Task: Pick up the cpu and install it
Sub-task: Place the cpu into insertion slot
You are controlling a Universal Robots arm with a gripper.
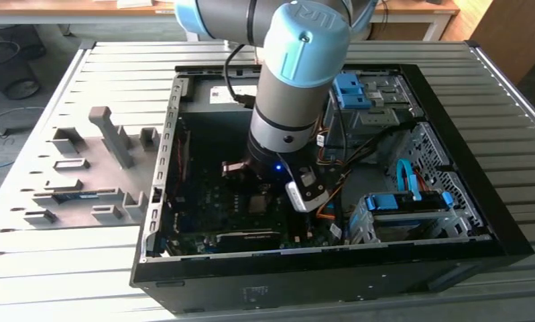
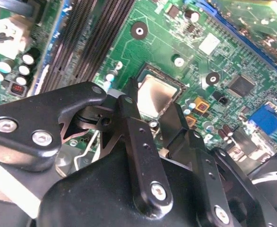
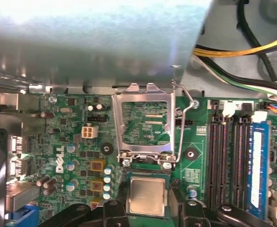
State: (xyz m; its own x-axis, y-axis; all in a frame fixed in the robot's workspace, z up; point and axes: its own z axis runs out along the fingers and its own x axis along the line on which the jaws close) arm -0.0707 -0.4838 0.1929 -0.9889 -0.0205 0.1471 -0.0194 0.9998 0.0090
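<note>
The cpu (image 3: 147, 196) is a square chip with a silver lid, lying level in or just over the socket on the green motherboard (image 3: 72, 142). My gripper (image 3: 148, 188) straddles it, and its black fingers (image 3: 123, 191) press against two opposite edges. In the second wrist view the cpu (image 2: 157, 92) sits between the same fingers (image 2: 131, 101) of the gripper (image 2: 152, 101). The socket's metal retention frame (image 3: 143, 118) and its wire lever (image 3: 183, 101) stand flipped open beside the chip. In the exterior view the gripper (image 1: 260, 196) reaches down deep inside the open computer case (image 1: 482, 228).
Black memory slots and a blue memory stick (image 3: 258, 165) run beside the socket. Yellow and black cables (image 3: 242, 49) cross the case floor. A blue-handled drive cage (image 1: 401, 208) fills the exterior view's right of the case. A grey parts fixture (image 1: 80, 174) lies on the slatted table outside.
</note>
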